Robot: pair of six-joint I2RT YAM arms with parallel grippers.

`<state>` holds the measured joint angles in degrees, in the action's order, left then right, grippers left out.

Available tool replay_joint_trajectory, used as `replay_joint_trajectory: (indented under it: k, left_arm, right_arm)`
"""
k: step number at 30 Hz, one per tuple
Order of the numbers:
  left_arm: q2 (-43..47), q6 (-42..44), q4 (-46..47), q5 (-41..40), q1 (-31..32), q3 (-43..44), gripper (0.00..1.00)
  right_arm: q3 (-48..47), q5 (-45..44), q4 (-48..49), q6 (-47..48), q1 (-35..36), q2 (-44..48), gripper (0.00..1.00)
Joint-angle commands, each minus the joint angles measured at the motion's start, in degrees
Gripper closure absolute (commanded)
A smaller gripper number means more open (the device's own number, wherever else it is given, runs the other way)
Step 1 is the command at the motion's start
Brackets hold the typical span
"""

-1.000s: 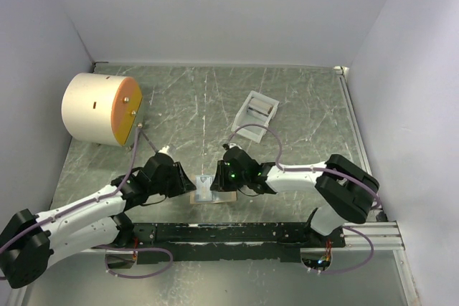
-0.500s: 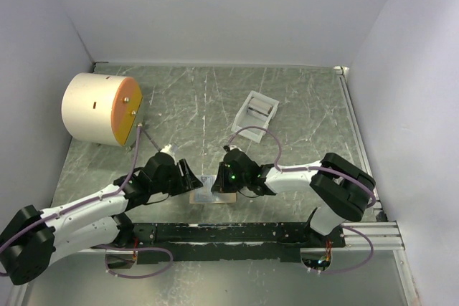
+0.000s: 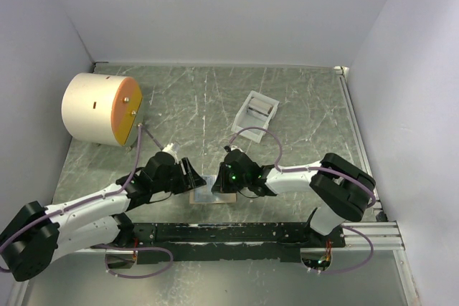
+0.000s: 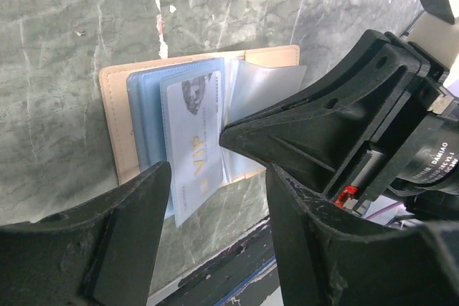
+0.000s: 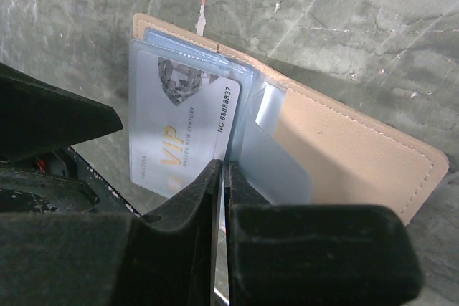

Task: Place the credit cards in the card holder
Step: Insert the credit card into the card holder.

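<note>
- At the near edge of the green marbled table [image 3: 308,98], between the two arms, a tan wallet [image 4: 113,120] lies open and flat, its light-blue card pockets facing up.
- A pale silver VIP card [image 4: 192,150] sits in those pockets, one end sticking out past the wallet's near edge.
- The left gripper [image 4: 219,173] hangs just above the wallet with its jaws wide apart, one finger on each side of the card and nothing between them.
- The right gripper [image 5: 223,168] comes in from the right, its two fingers pressed together over the wallet's middle fold. They pinch the long edge of the VIP card, beside a clear plastic sleeve [image 5: 276,155].
- Farther back and right of centre, well apart from the wallet, a white open box [image 3: 242,115] stands on the table. Something small lies in it, too small to make out.
- At the far left lies a cream drum [image 3: 90,109] on its side, its orange end facing right.
</note>
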<state>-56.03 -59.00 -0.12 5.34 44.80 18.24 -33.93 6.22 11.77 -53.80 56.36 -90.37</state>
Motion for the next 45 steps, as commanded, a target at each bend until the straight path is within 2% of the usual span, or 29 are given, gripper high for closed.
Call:
replay_joint_trajectory:
  k: [1,10,17,21,31,40,45]
  left_arm:
    - [-1.2,-0.2,2.7,0.9,0.2,-0.2,0.34]
    - [-2.9,-0.2,2.1,0.6,0.2,0.3,0.34]
    - [-4.2,-0.1,4.7,3.3,0.2,1.1,0.35]
    - [-4.4,0.3,4.4,4.9,0.2,2.5,0.35]
    - [-6.5,0.5,7.9,8.7,0.2,4.1,0.35]
    - [-8.4,0.7,9.5,10.4,0.3,6.3,0.35]
    - [-11.1,0.4,11.4,11.3,0.3,7.4,0.36]
  right_arm:
    - [1.8,-0.8,-2.0,0.2,0.4,-0.5,0.94]
    - [1.9,-0.8,-1.8,0.3,0.4,-0.5,0.95]
    - [1.8,0.2,-1.0,0.0,0.4,-0.3,0.95]
    - [1.8,0.1,-1.4,0.2,0.4,1.9,0.9]
    - [2.2,-8.2,-9.0,3.5,0.3,11.7,0.77]
    - [3.7,-24.1,-19.1,3.1,0.3,28.2,0.68]
    - [3.0,-29.5,-22.1,3.9,0.3,36.7,0.66]
